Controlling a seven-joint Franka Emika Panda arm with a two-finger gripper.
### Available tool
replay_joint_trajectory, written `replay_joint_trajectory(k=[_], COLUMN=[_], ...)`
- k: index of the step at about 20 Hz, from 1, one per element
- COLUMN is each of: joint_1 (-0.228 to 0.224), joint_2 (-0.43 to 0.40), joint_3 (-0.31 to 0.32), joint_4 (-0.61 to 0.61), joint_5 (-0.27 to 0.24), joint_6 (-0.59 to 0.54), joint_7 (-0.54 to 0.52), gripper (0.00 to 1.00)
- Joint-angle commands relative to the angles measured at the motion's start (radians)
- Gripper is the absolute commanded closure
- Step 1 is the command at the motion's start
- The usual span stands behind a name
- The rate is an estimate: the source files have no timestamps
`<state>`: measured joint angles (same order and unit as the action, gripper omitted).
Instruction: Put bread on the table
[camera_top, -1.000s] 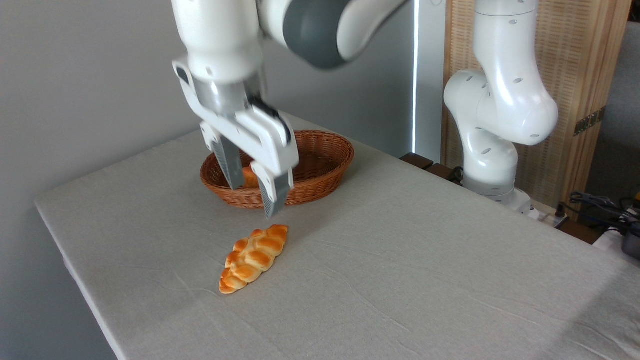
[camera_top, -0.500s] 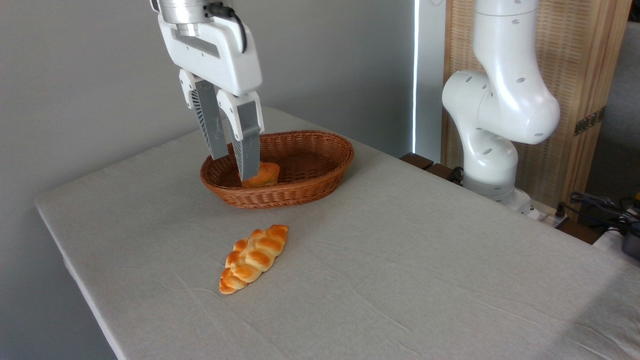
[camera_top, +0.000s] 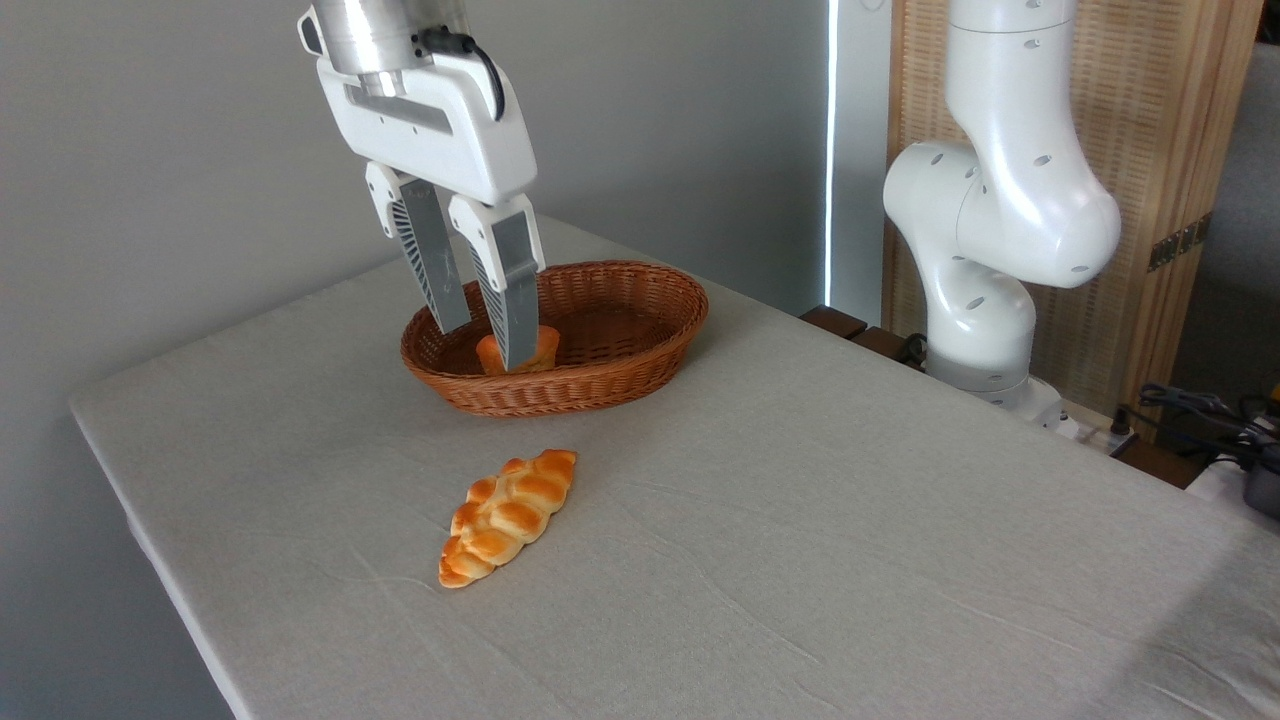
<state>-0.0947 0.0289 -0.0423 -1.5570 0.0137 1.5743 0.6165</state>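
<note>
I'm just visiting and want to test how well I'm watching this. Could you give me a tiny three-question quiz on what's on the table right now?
1. True or false: the braided bread lies inside the basket.
2. What small thing sits in the basket, partly behind a finger of the gripper?
3. Is the gripper holding anything: A) the braided bread, B) nothing, C) the basket?

Key
1. False; it lies on the table.
2. A small orange bun.
3. B; its fingers stand apart.

lab | robot arm (camera_top: 1000, 200) by clothed table (camera_top: 800, 560) | loose cables (camera_top: 1200, 410)
</note>
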Motion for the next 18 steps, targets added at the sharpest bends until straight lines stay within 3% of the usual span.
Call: replay_joint_trajectory(k=[1, 5, 18], joint_1=[0.012, 0.007, 0.006], joint_2=[-0.023, -0.070, -0.072], joint_3=[0.012, 0.045, 0.048], joint_4=[-0.025, -0.089, -0.089], joint_5=[-0.046, -0.046, -0.041], joint_6=[-0.011, 0.012, 0.026], joint_7=[-0.008, 0.020, 0.037], gripper=[0.00, 0.00, 0.00])
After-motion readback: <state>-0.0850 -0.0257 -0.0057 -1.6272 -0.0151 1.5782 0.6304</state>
